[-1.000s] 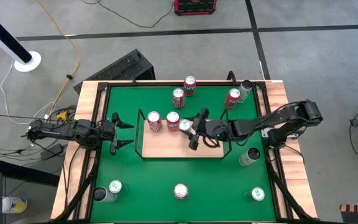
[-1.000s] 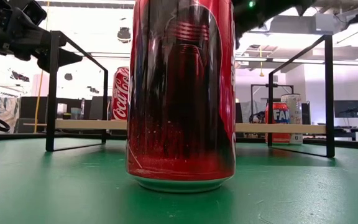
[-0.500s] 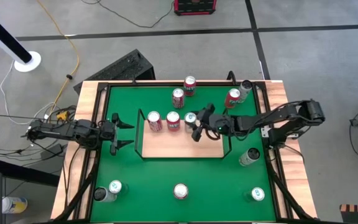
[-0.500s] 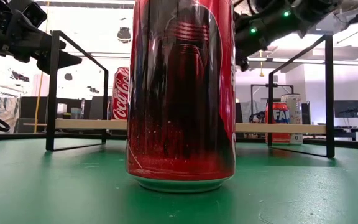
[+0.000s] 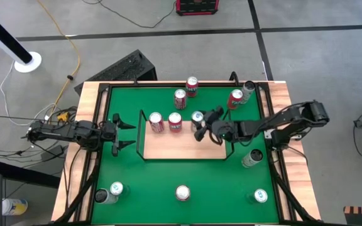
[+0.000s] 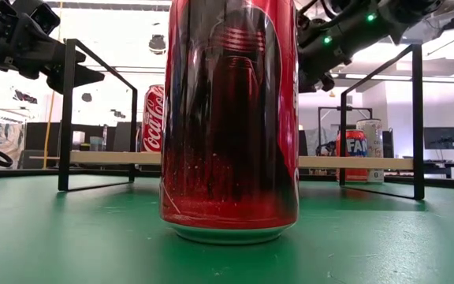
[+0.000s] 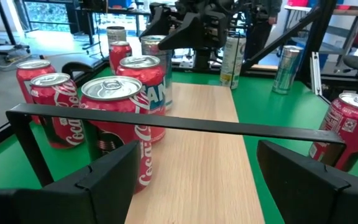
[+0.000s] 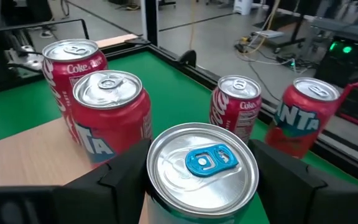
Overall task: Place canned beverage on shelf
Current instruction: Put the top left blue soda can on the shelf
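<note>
The shelf (image 5: pixel 181 145) is a light-wood board with black wire rails, standing in the middle of the green table. Two red cans (image 5: pixel 156 121) (image 5: pixel 175 121) stand in a row on it. Beside them is a silver-topped can with a blue tab (image 8: pixel 202 163) (image 5: pixel 197 117), and my right gripper (image 8: pixel 202 186) (image 5: pixel 201 124) is shut on it. My left gripper (image 7: pixel 207 180) (image 5: pixel 121 133) hangs open just outside the shelf's left rail (image 7: pixel 166 122), with nothing between its fingers. My right gripper pinches the silver-topped can's side wall just under the rim (image 8: pixel 154 177), one finger on each side. The fingers (image 8: pixel 120 177) come from the table's right, slanting slightly down. The can is upright; other cans hide its base, so whether it rests on the board cannot be told.
Several cans stand on the green beyond the shelf (image 5: pixel 191 83) (image 5: pixel 180 97) (image 5: pixel 235 98). Others stand along the near side (image 5: pixel 115 190) (image 5: pixel 181 193) (image 5: pixel 260 196), and one by the right edge (image 5: pixel 253 158). A red can (image 6: pixel 228 118) fills the low view. The shelf's near half is bare wood.
My right gripper has carried the silver-topped can toward the table's right and far edges, to the end of the row of red cans. It has sunk a little and its wrist has rolled. The can has gone from tilted to upright.
</note>
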`<control>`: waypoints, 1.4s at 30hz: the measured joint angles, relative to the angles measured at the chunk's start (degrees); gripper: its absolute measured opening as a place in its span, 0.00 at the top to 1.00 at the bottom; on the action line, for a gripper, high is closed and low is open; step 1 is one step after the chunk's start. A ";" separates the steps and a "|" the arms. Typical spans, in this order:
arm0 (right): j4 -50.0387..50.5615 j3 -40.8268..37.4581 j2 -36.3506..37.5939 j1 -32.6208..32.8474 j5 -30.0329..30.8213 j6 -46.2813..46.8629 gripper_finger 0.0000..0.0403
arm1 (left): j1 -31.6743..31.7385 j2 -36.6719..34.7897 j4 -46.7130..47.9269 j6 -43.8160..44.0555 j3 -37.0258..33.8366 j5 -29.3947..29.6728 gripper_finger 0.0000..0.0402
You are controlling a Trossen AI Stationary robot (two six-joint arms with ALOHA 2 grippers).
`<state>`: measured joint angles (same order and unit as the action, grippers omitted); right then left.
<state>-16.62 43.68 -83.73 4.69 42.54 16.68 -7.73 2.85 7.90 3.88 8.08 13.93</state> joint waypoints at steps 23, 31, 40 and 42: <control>0.98 0.00 -0.04 2.03 4.86 5.27 0.30 | -0.01 0.00 -0.07 -0.11 0.00 0.37 0.24; 0.91 0.07 0.02 1.96 2.48 3.26 0.30 | 0.00 0.00 -0.07 -0.07 0.00 0.37 0.24; 0.72 0.07 0.02 1.98 2.11 -0.87 0.23 | 0.00 0.00 -0.04 -0.02 0.00 0.37 0.24; 0.55 0.07 0.06 1.98 2.11 -1.95 0.23 | -0.01 0.00 -0.03 -0.03 0.00 0.37 0.24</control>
<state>-16.07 43.75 -83.66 6.68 44.64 14.72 -7.73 2.85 7.88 3.85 8.08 14.31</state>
